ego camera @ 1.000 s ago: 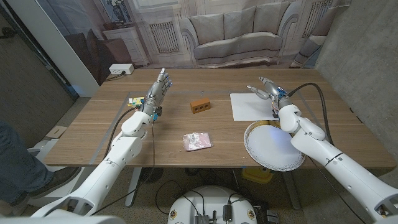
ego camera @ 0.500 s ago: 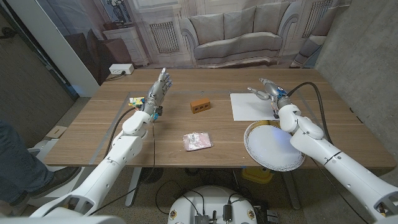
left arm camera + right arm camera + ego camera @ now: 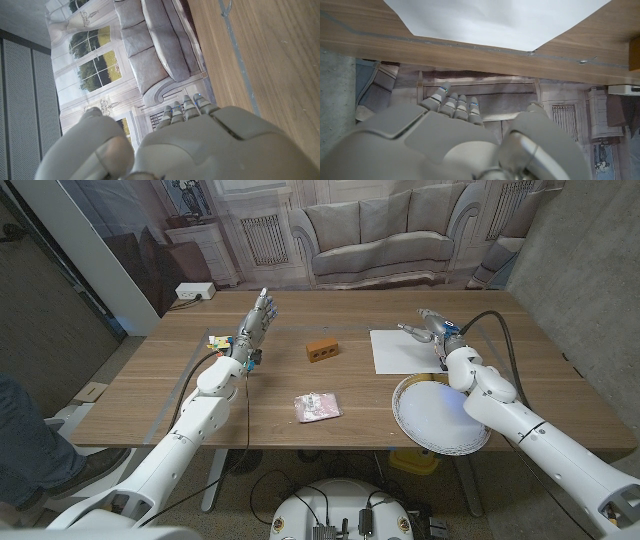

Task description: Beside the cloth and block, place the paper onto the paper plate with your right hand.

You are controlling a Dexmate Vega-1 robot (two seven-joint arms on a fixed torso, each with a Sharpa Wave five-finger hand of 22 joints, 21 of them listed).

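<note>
A white sheet of paper (image 3: 405, 350) lies on the wooden table (image 3: 150, 395) at the right, and in the right wrist view the paper (image 3: 495, 22) shows beyond my fingers. The round paper plate (image 3: 438, 415) sits just in front of it at the table's near edge. My right hand (image 3: 428, 326) hovers over the paper's far right part, fingers apart, holding nothing. My right hand (image 3: 455, 145) fills the lower wrist picture. A brown block (image 3: 322, 349) sits mid-table and a pink cloth (image 3: 317, 407) lies nearer. My left hand (image 3: 255, 320) is raised at the left, fingers spread, holding nothing.
Small coloured items (image 3: 215, 342) lie on the table beside my left wrist. A black cable (image 3: 495, 320) loops from my right arm above the table's right side. In the left wrist view my left hand (image 3: 200, 145) is held above the bare table (image 3: 265, 55).
My right arm has shifted very slightly over the paper. The paper, plate, block, cloth and left arm are unmoved.
</note>
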